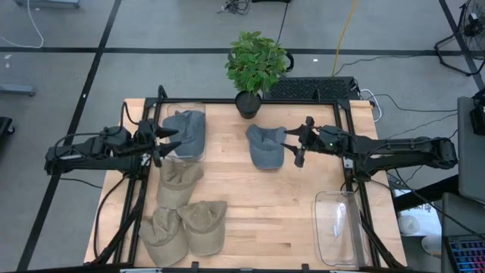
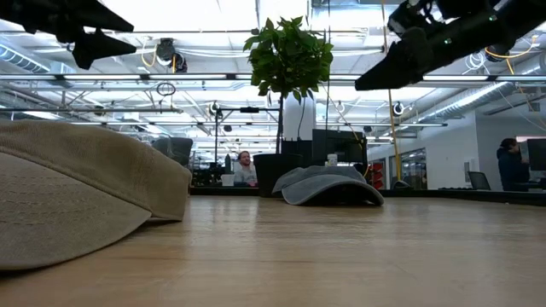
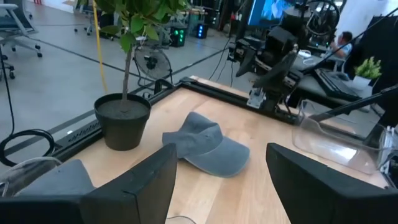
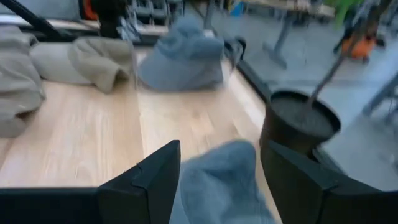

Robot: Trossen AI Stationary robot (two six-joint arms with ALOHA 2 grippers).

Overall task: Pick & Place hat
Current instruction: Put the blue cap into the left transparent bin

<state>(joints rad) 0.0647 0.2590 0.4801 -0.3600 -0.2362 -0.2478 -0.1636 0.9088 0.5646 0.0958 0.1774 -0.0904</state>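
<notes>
While blue hat (image 1: 266, 145) lies on table (image 1: 288, 205), both jaws open, gripping nothing.

Blue-grey hat (image 1: 267, 145) lies crown-up mid-worktop, near the plant pot. Second blue-grey hat (image 1: 188, 130) sits in the clear bin at the back left corner. Three tan hats (image 1: 184, 214) lie clustered at the front left, overlapping.

Grey floor (image 1: 151, 26) crossed by dark lines; bright ceiling lights (image 2: 179, 13) overhead.
</notes>
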